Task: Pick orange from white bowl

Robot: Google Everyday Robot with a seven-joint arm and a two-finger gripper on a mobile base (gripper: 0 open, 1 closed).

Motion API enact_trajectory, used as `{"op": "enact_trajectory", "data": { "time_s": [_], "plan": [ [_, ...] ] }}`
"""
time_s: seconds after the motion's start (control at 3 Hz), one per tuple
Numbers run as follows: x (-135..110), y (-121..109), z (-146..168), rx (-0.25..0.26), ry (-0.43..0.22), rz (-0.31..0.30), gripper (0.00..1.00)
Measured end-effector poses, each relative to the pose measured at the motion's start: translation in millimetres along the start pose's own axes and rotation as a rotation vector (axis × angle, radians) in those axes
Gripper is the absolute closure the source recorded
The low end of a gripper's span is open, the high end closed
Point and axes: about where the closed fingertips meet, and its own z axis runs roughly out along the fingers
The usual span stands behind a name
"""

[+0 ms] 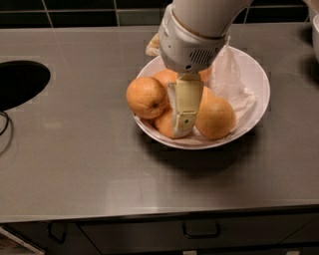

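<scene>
**A:** Where was the gripper, and where was the orange?

**B:** The gripper [182, 127] pointed down into the white bowl [259, 74], with its tip above the fruit. The orange [146, 97] sat just to its left, high against the bowl's left rim. The gripper was open.

**A:** What could have gone wrong from there?

**B:** The orange looked perched near the edge, so a sideways nudge might have rolled it out onto the counter [89, 164]. The tip also stood near another orange [215, 118] on its right and could have closed on that one instead. It might also have snagged the thin sheet [227, 74] lining the bowl.

**A:** And the surroundings?

**B:** The counter was grey and smooth, with a dark round opening [20, 82] at the far left. Dark tiles [79, 15] ran along the far wall, and a drawer handle [201, 231] showed below the near edge.
</scene>
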Motion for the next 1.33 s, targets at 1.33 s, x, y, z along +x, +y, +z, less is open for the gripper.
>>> {"op": "enact_trajectory", "data": {
  "time_s": [1.33],
  "plan": [
    [-2.4, -27.2, 34.6, -0.066, -0.014, -0.032, 0.22]
  ]
}}
